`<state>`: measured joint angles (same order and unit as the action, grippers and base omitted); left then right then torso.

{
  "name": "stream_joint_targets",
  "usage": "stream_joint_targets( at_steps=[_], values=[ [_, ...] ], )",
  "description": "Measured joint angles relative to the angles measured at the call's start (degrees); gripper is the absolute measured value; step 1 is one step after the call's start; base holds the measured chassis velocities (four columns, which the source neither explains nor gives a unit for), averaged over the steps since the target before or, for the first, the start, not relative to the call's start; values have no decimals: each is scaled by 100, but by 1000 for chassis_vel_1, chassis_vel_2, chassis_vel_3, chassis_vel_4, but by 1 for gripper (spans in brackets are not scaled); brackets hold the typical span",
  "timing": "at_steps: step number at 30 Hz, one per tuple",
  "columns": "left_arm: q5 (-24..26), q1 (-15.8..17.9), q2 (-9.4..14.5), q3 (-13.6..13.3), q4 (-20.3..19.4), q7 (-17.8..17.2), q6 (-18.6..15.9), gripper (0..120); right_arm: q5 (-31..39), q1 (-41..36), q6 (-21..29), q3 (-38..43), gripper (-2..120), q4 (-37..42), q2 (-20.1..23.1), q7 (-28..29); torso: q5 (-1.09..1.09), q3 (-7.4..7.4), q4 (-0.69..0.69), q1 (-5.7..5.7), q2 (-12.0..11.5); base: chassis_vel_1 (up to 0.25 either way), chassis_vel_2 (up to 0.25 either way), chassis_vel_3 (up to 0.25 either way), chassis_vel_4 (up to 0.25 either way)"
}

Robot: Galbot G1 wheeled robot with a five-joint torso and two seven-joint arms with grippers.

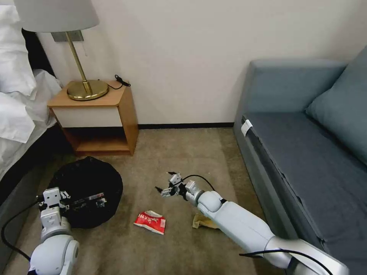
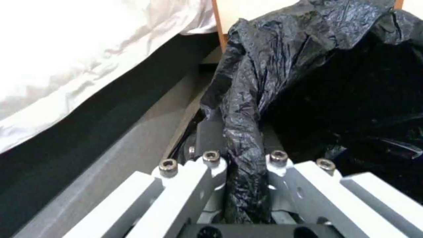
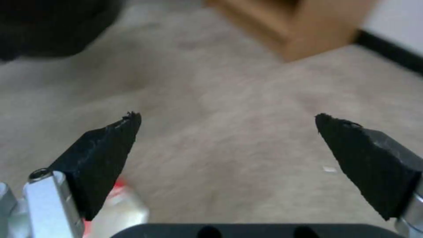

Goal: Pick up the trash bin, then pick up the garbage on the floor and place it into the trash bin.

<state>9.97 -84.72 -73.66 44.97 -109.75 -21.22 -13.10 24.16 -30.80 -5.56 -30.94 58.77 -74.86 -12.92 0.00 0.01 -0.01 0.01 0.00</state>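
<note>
The trash bin (image 1: 90,177), draped in a crinkly black bag, is at the lower left beside the bed. My left gripper (image 1: 85,201) reaches over its near rim. In the left wrist view the left gripper (image 2: 247,165) is shut on a fold of the black bag (image 2: 308,82). My right gripper (image 1: 163,181) hovers open over the carpet at centre, nothing between its pads (image 3: 105,148). A red-and-white crumpled wrapper (image 1: 150,222) lies on the floor just short of that gripper and shows beside one pad (image 3: 119,205). A tan crumpled packet (image 1: 199,221) lies partly under the right forearm.
A wooden nightstand (image 1: 114,114) with a brass lamp (image 1: 87,89) stands at the back left against the wall. The bed (image 1: 17,114) runs along the left. A blue-grey sofa (image 1: 306,152) fills the right. Open carpet (image 1: 183,152) lies between them.
</note>
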Motion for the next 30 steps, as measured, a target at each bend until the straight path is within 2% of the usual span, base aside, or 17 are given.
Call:
stream_joint_targets(
  at_steps=[4,6,7,12,18,23,26,28,30],
  values=[
    [-20,-5,11,1,-1,9,0,3,142,225,100,-471,100,-55,19,-362,-1,-1,0,0,0,-3,8,13,-8],
    [-19,53,-77,56,47,15,0,3,264,578,391,-1160,100,-191,-45,-1042,0,-1,1,-1,1,0,0,0,0],
    [-19,53,-77,56,47,15,0,3,264,578,391,-1160,100,-191,-45,-1042,0,-1,1,-1,1,0,0,0,0],
    [-35,53,-158,59,69,31,10,3,48,937,573,-1652,100,-700,-293,-1775,0,-1,2,0,0,0,0,0,0],
    [-36,24,-168,93,101,37,64,3,-224,1020,536,-1709,100,-1244,-488,-2066,0,-1,1,0,0,0,0,0,0],
    [-35,4,-164,122,212,37,117,3,-725,915,329,-1571,100,-1902,-784,-2271,0,-1,1,0,0,0,0,0,0],
    [-53,25,-183,104,306,37,143,3,-1251,789,85,-1309,99,-2505,-1178,-2361,0,0,1,0,0,0,0,0,0],
    [-49,46,-178,96,306,38,144,3,-1526,790,-46,-1138,90,-2886,-1446,-2425,0,-1,1,0,0,0,0,0,0],
    [-44,53,-165,96,311,41,144,3,-1637,796,-106,-1073,86,-3014,-1534,-2454,0,-1,1,0,0,0,0,0,0]
  ],
)
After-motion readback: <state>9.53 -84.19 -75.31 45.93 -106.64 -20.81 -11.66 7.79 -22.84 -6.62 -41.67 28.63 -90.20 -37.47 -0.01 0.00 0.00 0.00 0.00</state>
